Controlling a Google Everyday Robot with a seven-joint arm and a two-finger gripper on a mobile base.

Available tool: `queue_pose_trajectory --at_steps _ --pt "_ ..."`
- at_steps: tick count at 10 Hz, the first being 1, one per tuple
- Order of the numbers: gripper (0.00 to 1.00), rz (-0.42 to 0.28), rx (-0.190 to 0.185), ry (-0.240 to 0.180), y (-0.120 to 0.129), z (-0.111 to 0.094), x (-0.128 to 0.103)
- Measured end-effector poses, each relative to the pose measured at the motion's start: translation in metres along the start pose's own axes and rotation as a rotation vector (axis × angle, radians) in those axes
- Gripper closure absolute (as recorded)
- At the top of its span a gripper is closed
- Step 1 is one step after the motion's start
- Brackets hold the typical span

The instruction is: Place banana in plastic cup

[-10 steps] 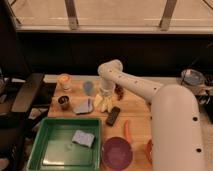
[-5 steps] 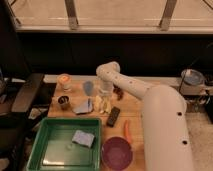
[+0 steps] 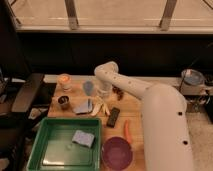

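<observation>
The banana (image 3: 100, 108), small and pale yellow-white with split ends, lies on the wooden table just right of a blue-grey cloth. The plastic cup (image 3: 88, 87), a bluish-grey tumbler, stands upright behind and left of it. My gripper (image 3: 104, 94) hangs at the end of the white arm, just above the banana's far end and right beside the cup. The arm (image 3: 160, 120) comes in from the lower right and hides the table behind it.
A whitish-orange cup (image 3: 64, 80) and a small dark cup (image 3: 63, 101) stand at the left. A blue-grey cloth (image 3: 82, 106), a black object (image 3: 114, 117), an orange carrot stick (image 3: 126, 130), a purple bowl (image 3: 117, 153) and a green tray (image 3: 45, 150) holding a blue sponge lie nearer the front.
The arm's thick lower part has swung left and fills more of the right side. The gripper has stayed about where it was, between cup and banana. The banana has shifted a little.
</observation>
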Motion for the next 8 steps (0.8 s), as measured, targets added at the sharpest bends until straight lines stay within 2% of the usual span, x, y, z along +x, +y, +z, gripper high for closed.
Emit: queue_pose_trajectory --at_steps 1,3,7,8 --pt "1.0 -0.004 0.008 -0.008 -0.001 -0.002 -0.001" --pt "1.0 -0.015 0.043 -0.044 -0.006 -0.023 -0.008" --pt "1.0 -0.076 0.124 -0.167 -0.023 -0.104 -0.039" --pt "1.0 -0.103 0.145 -0.212 -0.026 -0.132 -0.055"
